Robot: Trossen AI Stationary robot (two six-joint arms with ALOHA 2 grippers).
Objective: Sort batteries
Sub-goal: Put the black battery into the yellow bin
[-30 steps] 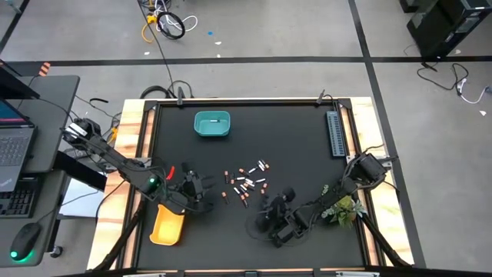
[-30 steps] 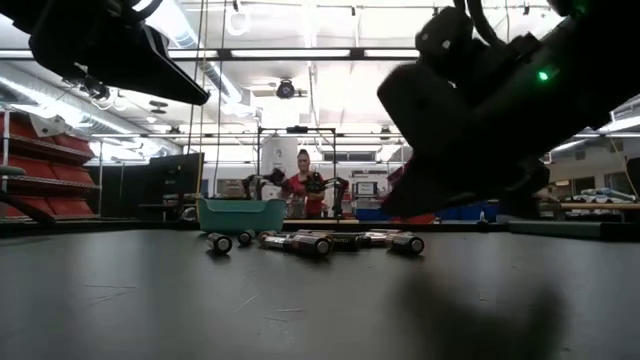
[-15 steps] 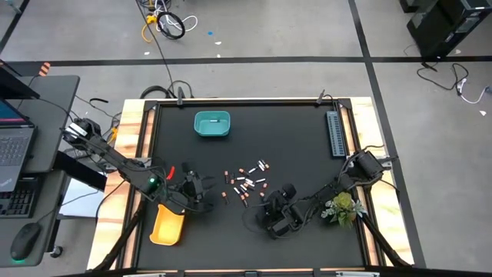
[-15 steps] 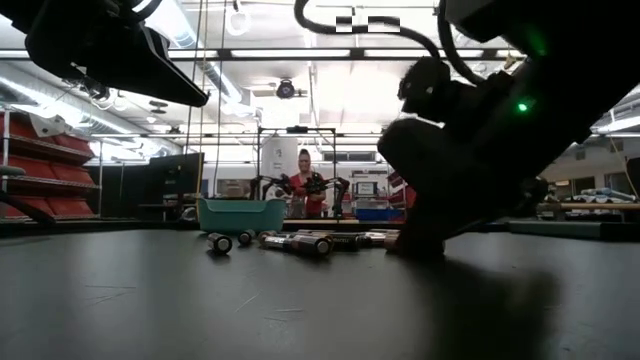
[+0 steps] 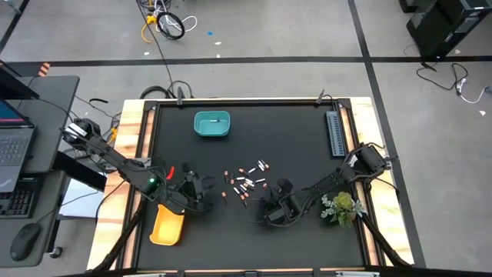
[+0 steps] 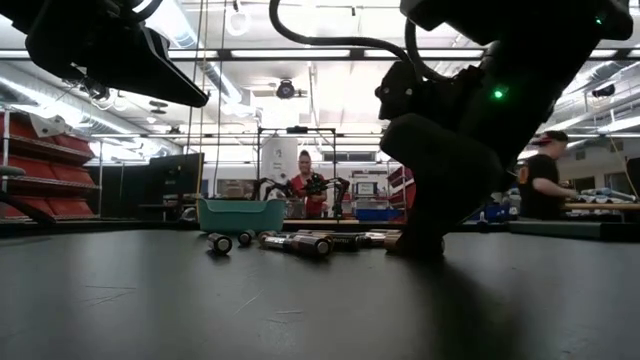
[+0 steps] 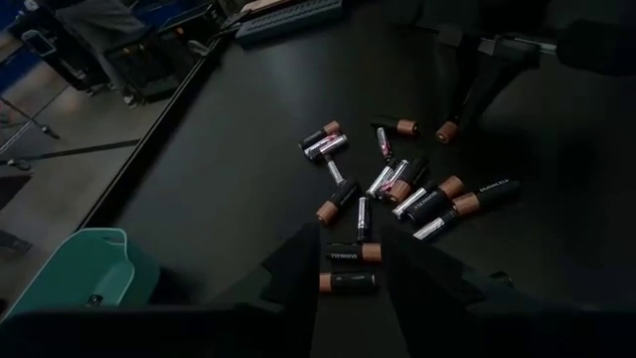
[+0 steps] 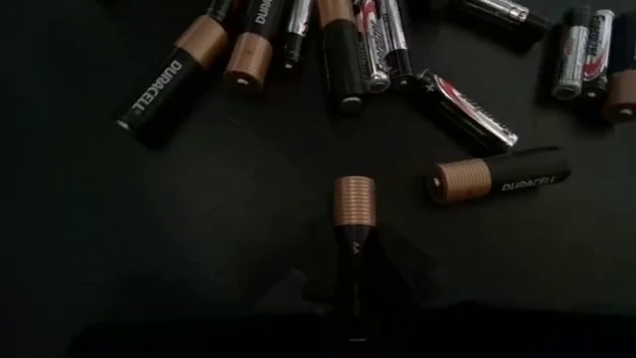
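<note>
Several small batteries [image 5: 246, 181], copper-and-black or silver-and-red, lie loose on the black table mid-way; they also show in the left wrist view [image 7: 397, 179] and the low view [image 6: 300, 241]. My right gripper [image 5: 270, 203] is down at the table on the near right side of the pile, shut on one copper-and-black battery [image 8: 355, 214]. My left gripper [image 5: 203, 192] hangs open above the table, left of the pile; two batteries [image 7: 348, 268] show between its fingers farther off. A teal bin [image 5: 212, 124] stands at the far side and a yellow bin [image 5: 167, 225] at the near left. My right gripper holds the battery by its black end [image 8: 355, 268], pinched between the two fingers, which lie along it. The fingers slant down from the table's near right side. The copper end [image 8: 355, 199] points away from the gripper; the battery lies low on the table.
A grey ribbed strip [image 5: 336, 133] lies along the right edge. A small green plant [image 5: 344, 206] sits at the near right, by the right arm. A person [image 6: 303, 190] stands in the room behind and another [image 6: 540, 185] at the right. Bare black table lies near the front edge.
My right gripper has gone toward the table's far edge and the battery pile, and down until its fingertips reach the table at a battery. My left gripper has kept still.
</note>
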